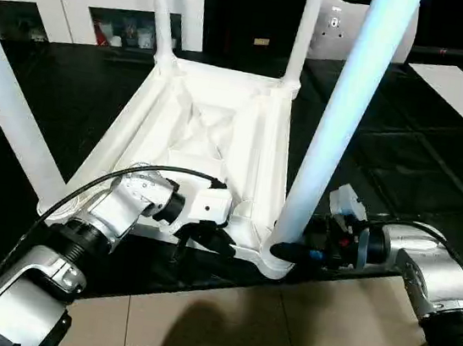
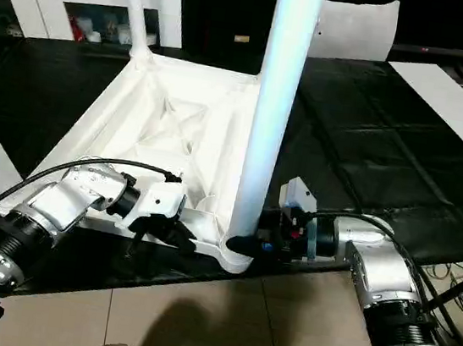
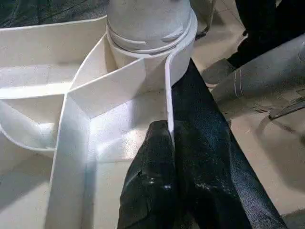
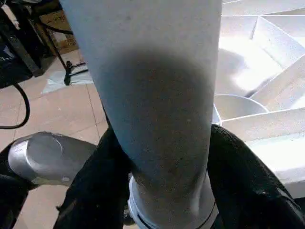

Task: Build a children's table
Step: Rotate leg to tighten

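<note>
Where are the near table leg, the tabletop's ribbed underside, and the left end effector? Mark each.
near table leg [image 1: 342, 111], left eye view, mid shaft.
tabletop's ribbed underside [image 1: 207, 131], left eye view, centre ribs.
left end effector [image 3: 172, 188], left wrist view, between fingertips.

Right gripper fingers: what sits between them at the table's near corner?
The near-right leg of the upturned children's table, just above its corner socket. The right wrist view shows the right gripper with a finger either side of it.

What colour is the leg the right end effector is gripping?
White, like the rest of the table; the leg shows best in the right eye view.
</note>
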Controlling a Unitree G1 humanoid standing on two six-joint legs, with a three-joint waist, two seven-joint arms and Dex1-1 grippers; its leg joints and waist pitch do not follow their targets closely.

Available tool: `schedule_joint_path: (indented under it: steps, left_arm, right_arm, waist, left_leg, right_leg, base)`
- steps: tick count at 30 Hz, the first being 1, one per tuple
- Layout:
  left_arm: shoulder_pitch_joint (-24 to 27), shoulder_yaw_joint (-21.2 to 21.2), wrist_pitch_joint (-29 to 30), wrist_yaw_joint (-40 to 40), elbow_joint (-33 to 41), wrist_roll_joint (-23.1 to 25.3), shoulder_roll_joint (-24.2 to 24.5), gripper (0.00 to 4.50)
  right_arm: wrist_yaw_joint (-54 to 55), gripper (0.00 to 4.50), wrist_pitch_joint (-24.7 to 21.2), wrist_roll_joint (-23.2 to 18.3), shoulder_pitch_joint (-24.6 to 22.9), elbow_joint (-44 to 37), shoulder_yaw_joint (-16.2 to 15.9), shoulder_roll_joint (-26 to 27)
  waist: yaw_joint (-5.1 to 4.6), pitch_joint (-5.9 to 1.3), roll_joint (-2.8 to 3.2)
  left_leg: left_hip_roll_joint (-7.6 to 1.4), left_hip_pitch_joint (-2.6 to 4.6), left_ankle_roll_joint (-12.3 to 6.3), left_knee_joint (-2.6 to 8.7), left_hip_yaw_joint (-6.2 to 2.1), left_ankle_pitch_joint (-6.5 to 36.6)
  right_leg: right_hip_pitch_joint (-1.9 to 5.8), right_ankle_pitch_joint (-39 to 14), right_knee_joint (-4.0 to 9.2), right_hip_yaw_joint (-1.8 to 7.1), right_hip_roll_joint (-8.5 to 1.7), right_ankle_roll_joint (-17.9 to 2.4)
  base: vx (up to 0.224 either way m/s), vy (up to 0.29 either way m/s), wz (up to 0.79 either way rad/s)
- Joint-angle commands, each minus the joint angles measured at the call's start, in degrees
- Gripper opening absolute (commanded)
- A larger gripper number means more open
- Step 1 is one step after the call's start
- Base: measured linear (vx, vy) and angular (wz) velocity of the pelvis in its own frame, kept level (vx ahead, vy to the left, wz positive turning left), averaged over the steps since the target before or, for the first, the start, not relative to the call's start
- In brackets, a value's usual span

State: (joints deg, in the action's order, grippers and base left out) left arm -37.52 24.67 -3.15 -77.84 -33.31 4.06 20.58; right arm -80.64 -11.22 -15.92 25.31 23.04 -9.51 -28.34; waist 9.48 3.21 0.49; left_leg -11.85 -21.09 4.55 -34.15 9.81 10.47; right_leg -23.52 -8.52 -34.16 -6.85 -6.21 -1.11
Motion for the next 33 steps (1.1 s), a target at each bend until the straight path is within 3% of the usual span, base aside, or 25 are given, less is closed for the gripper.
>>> schedule_joint_path:
  steps: [1, 7, 10, 11, 14, 15, 17, 18, 20, 21, 22, 23, 24, 25, 26, 27, 30, 33]
  left_arm:
    - [-0.1, 1.8, -0.1, -1.6, 1.4, 0.2, -0.6, 0.00]
    - [0.3, -0.6, 5.9, 2.4, 2.3, -1.1, -2.3, 0.00]
    - [0.1, -1.5, 8.7, 5.2, 2.4, -1.1, -3.6, 0.00]
    - [-0.1, -2.6, 11.7, 8.6, 2.6, -1.2, -5.2, 0.00]
    - [0.0, -3.9, 15.9, 14.1, 2.9, -1.2, -8.0, 0.00]
    - [-0.1, -4.3, 17.5, 16.4, 2.9, -1.1, -9.4, 0.00]
    - [-0.3, -4.9, 19.1, 18.7, 2.9, -0.9, -10.8, 0.00]
    - [-1.3, -6.3, 21.1, 23.6, 1.9, -0.7, -13.5, 0.00]
    - [-2.7, -7.9, 22.5, 29.1, 0.2, -0.5, -16.2, 0.00]
    - [-3.6, -9.0, 23.2, 32.7, -0.7, -0.1, -17.7, 0.00]
    - [-4.0, -9.3, 23.1, 33.8, -1.1, 0.1, -18.2, 0.00]
    - [-4.4, -9.3, 22.7, 34.5, -1.6, 0.6, -18.4, 0.00]
    - [-4.5, -9.0, 22.3, 34.5, -1.6, 0.8, -18.3, 0.00]
    - [-4.4, -8.8, 22.2, 34.5, -1.5, 1.2, -18.2, 0.00]
    - [-4.4, -8.7, 22.3, 34.5, -1.3, 1.4, -18.2, 0.00]
    - [-3.9, -8.4, 22.1, 33.9, -0.6, 1.7, -17.7, 0.00]
    - [-3.0, -7.6, 20.7, 32.1, 0.4, 2.2, -16.0, 0.00]
    - [-2.3, -6.0, 16.9, 29.1, -0.5, 3.0, -12.6, 0.00]
  right_arm:
    - [-1.8, 2.00, -1.5, -1.6, -0.3, -1.0, -0.5, -0.4]
    - [2.1, 1.97, -6.2, -2.5, -1.5, -3.8, 0.4, 1.1]
    - [6.9, 1.97, -9.0, -1.7, -1.2, -3.8, 0.6, 3.1]
    - [12.7, 1.97, -9.5, 0.6, -0.3, -2.4, 0.8, 5.2]
    - [23.1, 1.97, -10.4, 3.6, 1.8, 1.3, 2.0, 9.3]
    - [27.3, 1.96, -11.3, 4.1, 3.1, 3.2, 3.0, 11.1]
    - [31.9, 1.96, -12.1, 4.4, 4.6, 5.4, 4.3, 13.2]
    - [40.3, 1.96, -12.6, 4.6, 7.5, 10.2, 6.6, 16.4]
    - [49.2, 1.96, -11.3, 5.2, 10.6, 15.7, 8.6, 19.4]
    - [52.1, 1.96, -8.8, 5.8, 11.9, 18.0, 9.5, 20.8]
    - [52.9, 1.96, -7.6, 5.5, 12.6, 19.2, 10.2, 21.6]
    - [54.0, 2.52, -6.6, 4.5, 13.6, 20.8, 11.6, 22.9]
    - [54.4, 2.66, -6.1, 4.1, 14.0, 21.4, 12.1, 23.5]
    - [54.8, 2.66, -5.7, 4.1, 14.4, 22.0, 12.5, 24.0]
    - [55.0, 2.72, -5.4, 4.3, 14.6, 22.3, 12.7, 24.3]
    - [54.6, 2.86, -5.1, 5.0, 14.2, 21.7, 12.3, 24.1]
    - [53.2, 3.21, -3.7, 6.3, 13.0, 20.5, 11.3, 23.0]
    - [49.1, 3.54, -1.6, 6.7, 9.2, 15.7, 10.4, 19.4]
  waist:
    - [-0.42, -4.51, -0.59]
    - [-0.35, -4.47, -0.65]
    - [-0.60, -4.13, -0.66]
    - [-0.87, -3.98, -0.53]
    - [-2.00, -3.56, -0.84]
    - [-3.42, -3.38, -0.80]
    - [-4.46, -3.28, -0.75]
    - [-5.41, -3.54, -0.54]
    - [-6.72, -3.44, -0.37]
    - [-7.37, -3.69, 0.00]
    - [-7.96, -3.91, 0.21]
    - [-7.83, -4.08, 0.74]
    - [-8.08, -4.14, 0.22]
    - [-8.04, -4.12, 0.00]
    - [-7.59, -4.34, 0.07]
    - [-6.97, -4.33, -0.53]
    - [-6.11, -4.60, -0.24]
    - [-5.10, -4.61, -0.35]
  left_leg:
    - [-1.74, 0.48, -3.12, 3.89, 0.02, 10.4]
    - [-1.73, 0.43, -3.02, 3.89, 0.05, 10.1]
    - [-1.59, 0.57, -2.04, 4.13, -0.04, 12.1]
    - [-1.54, 0.61, -1.40, 4.29, -0.11, 13.3]
    - [-0.94, 0.94, 0.23, 4.24, -0.37, 16.8]
    - [-0.69, 0.35, 0.79, 4.36, -0.71, 17.9]
    - [-0.51, 0.63, 1.20, 4.12, -0.84, 19.4]
    - [-0.22, 0.27, 0.58, 3.96, -0.96, 19.2]
    - [-0.29, 0.05, 0.91, 3.93, -1.22, 19.9]
    - [-0.44, 0.47, 0.91, 3.81, -1.47, 21.6]
    - [-0.74, 0.43, 0.12, 3.98, -1.75, 22.1]
    - [-0.95, 0.39, -0.26, 4.21, -1.89, 22.1]
    - [-0.93, 0.00, -1.12, 4.44, -1.86, 21.5]
    - [-0.89, 0.27, -1.51, 4.38, -1.61, 21.2]
    - [-0.82, 0.73, -1.75, 4.05, -1.20, 19.0]
    - [-0.95, 0.46, -2.33, 4.16, -0.98, 16.6]
    - [-1.18, 0.25, -3.07, 4.10, -0.76, 13.1]
    - [-1.01, 0.10, -3.90, 3.94, -0.41, 10.4]
  right_leg:
    - [3.36, -16.1, 3.62, 3.04, -2.91, -10.7]
    - [3.46, -16.4, 3.65, 3.08, -2.89, -10.4]
    - [3.34, -21.0, 4.24, 2.95, -2.95, -9.2]
    - [3.26, -23.2, 4.52, 2.88, -2.99, -8.5]
    - [3.11, -32.1, 5.80, 2.13, -3.19, -5.4]
    - [3.45, -35.9, 6.23, 1.55, -3.08, -3.1]
    - [3.17, -37.9, 6.89, 1.00, -3.07, -2.0]
    - [3.65, -38.2, 7.41, 0.54, -3.05, -0.5]
    - [3.57, -37.6, 7.48, -0.13, -2.84, -0.8]
    - [3.62, -36.6, 7.91, -0.66, -2.92, -0.6]
    - [3.97, -32.8, 7.70, -0.79, -3.14, -1.8]
    - [4.14, -30.7, 7.55, -0.69, -3.21, -2.6]
    - [4.08, -26.0, 6.99, -0.34, -2.94, -4.7]
    - [3.82, -25.6, 7.11, -0.09, -3.00, -5.5]
    - [3.46, -22.9, 6.82, 0.53, -3.33, -7.8]
    - [3.57, -20.7, 6.16, 0.82, -3.02, -9.1]
    - [3.80, -17.8, 5.37, 1.19, -3.22, -10.1]
    - [3.87, -15.1, 5.00, 1.45, -3.06, -10.4]
  base:
    - [0.000, 0.000, 0.00]
    - [0.000, 0.000, 0.00]
    - [0.000, 0.000, 0.00]
    - [0.000, 0.000, 0.00]
    - [0.000, 0.000, 0.00]
    - [0.000, 0.000, 0.00]
    - [0.000, 0.000, 0.00]
    - [0.000, 0.000, 0.00]
    - [0.000, 0.000, 0.00]
    - [0.000, 0.000, 0.00]
    - [0.000, 0.000, 0.00]
    - [0.000, 0.000, 0.00]
    - [0.000, 0.000, 0.00]
    - [0.000, 0.000, 0.00]
    - [0.000, 0.000, 0.00]
    - [0.000, 0.000, 0.00]
    - [0.000, 0.000, 0.00]
    - [0.000, 0.000, 0.00]
